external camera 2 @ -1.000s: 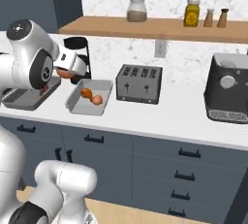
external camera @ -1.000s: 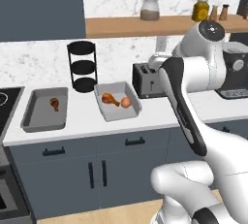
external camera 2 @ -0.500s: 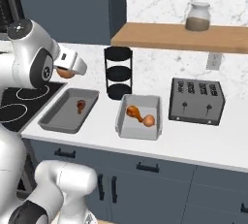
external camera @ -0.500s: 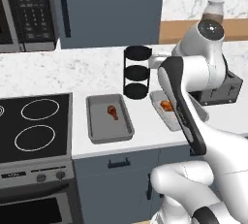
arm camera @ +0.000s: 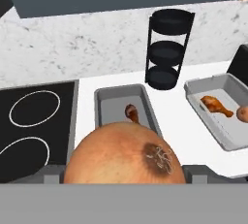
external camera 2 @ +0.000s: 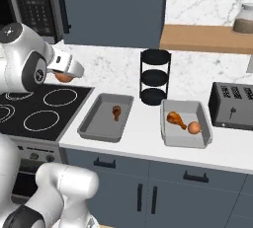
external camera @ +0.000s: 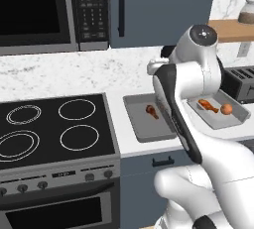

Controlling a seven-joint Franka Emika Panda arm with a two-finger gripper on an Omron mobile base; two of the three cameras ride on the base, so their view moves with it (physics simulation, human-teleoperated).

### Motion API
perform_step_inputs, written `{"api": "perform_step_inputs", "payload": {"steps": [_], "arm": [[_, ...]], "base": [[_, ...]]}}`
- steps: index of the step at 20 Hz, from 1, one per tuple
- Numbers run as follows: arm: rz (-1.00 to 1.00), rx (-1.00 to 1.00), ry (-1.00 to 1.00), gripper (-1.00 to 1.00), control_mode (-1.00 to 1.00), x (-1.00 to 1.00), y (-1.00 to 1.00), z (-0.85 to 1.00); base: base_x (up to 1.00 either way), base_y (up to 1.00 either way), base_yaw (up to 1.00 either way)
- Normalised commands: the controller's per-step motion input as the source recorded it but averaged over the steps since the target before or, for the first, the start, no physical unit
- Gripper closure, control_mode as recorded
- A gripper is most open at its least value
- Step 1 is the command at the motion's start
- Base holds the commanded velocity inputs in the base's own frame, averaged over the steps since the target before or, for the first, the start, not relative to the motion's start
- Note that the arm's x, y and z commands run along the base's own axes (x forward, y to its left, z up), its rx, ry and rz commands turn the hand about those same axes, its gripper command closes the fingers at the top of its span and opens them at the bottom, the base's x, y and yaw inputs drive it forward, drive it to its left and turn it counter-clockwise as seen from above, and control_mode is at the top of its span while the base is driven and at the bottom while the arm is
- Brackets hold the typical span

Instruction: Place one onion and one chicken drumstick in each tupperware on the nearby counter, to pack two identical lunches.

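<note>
— Two grey rectangular trays with flared rims sit on the long white worktop, but nearest the hand camera is a round golden-brown onion. Who has it?
— It sits in the pincer, whose jaws stand wide around it; from the right base camera it hangs above the black glass cooktop
— And past it?
— The left tray, just beside the cooktop, holds one browned chicken drumstick and nothing else
— The other tray?
— The right tray lies near the first with bare worktop between. It holds a second drumstick and a second onion, close together
— Anything behind?
— A black three-tier round rack stands at the marble wall between the trays, a dark toaster to its right
</note>
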Motion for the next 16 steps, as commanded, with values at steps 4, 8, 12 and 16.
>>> {"api": "perform_step_inputs", "payload": {"steps": [4, 8, 12, 16], "arm": [[0.00, -0.06, 0.00, 1.00, -1.00, 0.27, -0.11, -0.84], [0.03, 0.00, 0.04, 1.00, -1.00, 0.36, -0.17, -0.96], [0.09, 0.01, 0.20, 1.00, -1.00, 0.69, -0.03, -1.00], [0.10, 0.12, 0.33, 1.00, -1.00, 1.00, 0.00, -0.81]], "base": [[0.00, 0.00, 0.00], [0.00, 0.00, 0.00], [0.00, 0.00, 0.00], [0.00, 0.00, 0.00]]}}
